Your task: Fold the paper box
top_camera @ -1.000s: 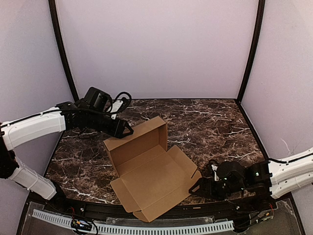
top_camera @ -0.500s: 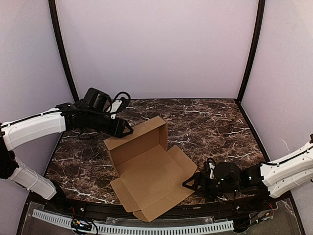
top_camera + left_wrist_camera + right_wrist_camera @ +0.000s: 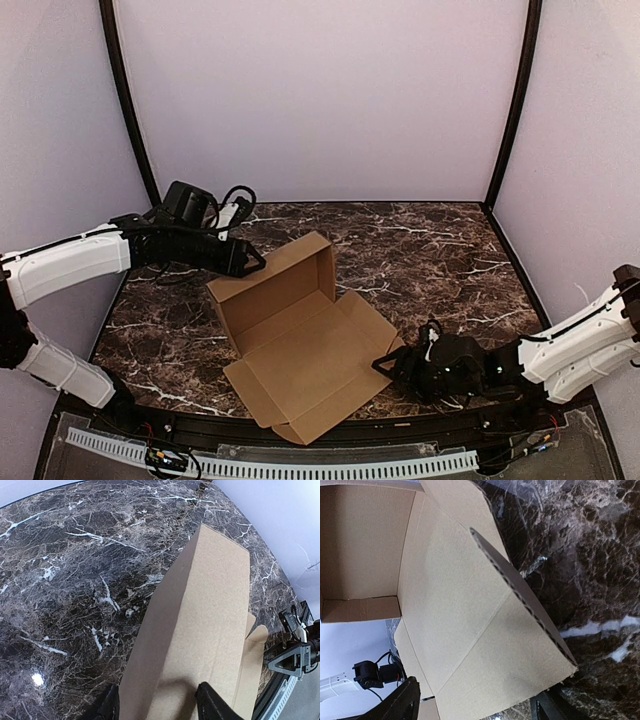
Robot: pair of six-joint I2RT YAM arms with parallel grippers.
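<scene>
The box lies open toward the near edge of the tabletop, back wall upright, with the left gripper half open at that wall's left end, grip unclear, and the right gripper wide open astride the right flap.

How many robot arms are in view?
2. The left arm reaches in from the left, the left tool at the box's far left wall. The right arm lies low on the right, the right tool at the box's near right flap.
</scene>
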